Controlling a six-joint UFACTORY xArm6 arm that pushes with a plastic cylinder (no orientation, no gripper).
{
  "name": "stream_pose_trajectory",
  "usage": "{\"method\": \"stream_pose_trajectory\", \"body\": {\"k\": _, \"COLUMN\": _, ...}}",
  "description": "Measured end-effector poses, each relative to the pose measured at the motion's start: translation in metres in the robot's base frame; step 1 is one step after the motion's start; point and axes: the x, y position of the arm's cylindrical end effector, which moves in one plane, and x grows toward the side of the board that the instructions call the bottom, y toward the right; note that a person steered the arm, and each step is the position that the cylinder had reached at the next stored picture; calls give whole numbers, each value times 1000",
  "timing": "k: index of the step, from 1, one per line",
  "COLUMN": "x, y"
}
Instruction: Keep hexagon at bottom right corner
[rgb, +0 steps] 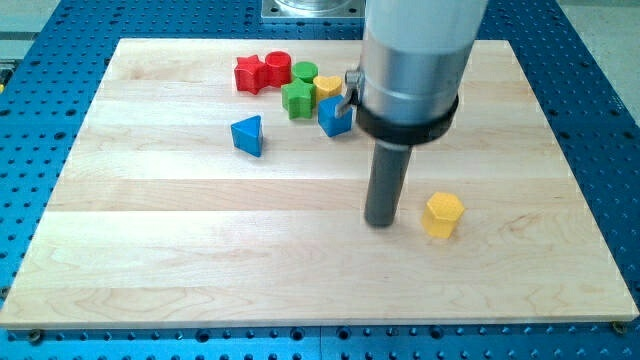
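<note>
Wooden desk (150, 250) on a blue perforated base (30, 80), seen from the one camera. My tip (380, 222) rests on the desk just to the view's left of the yellow hexagon (442, 214), close beside it but with a narrow gap showing. The hexagon lies right of centre, short of the desk's bottom right corner. Near the view's top sits a cluster: red star (249, 74), red cylinder (277, 70), green cylinder (305, 72), green star (298, 98), a yellow block (328, 86) (shape unclear) and a blue block (335, 116), partly hidden behind the arm's silver housing (415, 60). A blue triangle (248, 134) stands apart, to the cluster's lower left.
</note>
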Motion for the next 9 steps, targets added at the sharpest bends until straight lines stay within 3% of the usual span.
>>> {"method": "stream_pose_trajectory", "body": {"k": 1, "x": -5, "y": 72}}
{"method": "stream_pose_trajectory", "body": {"k": 2, "x": 22, "y": 106}}
{"method": "stream_pose_trajectory", "body": {"k": 3, "x": -9, "y": 55}}
{"method": "stream_pose_trajectory", "body": {"k": 4, "x": 22, "y": 21}}
{"method": "stream_pose_trajectory", "body": {"k": 5, "x": 43, "y": 74}}
{"method": "stream_pose_trajectory", "body": {"k": 7, "x": 36, "y": 105}}
{"method": "stream_pose_trajectory", "body": {"k": 8, "x": 61, "y": 137}}
{"method": "stream_pose_trajectory", "body": {"k": 9, "x": 41, "y": 82}}
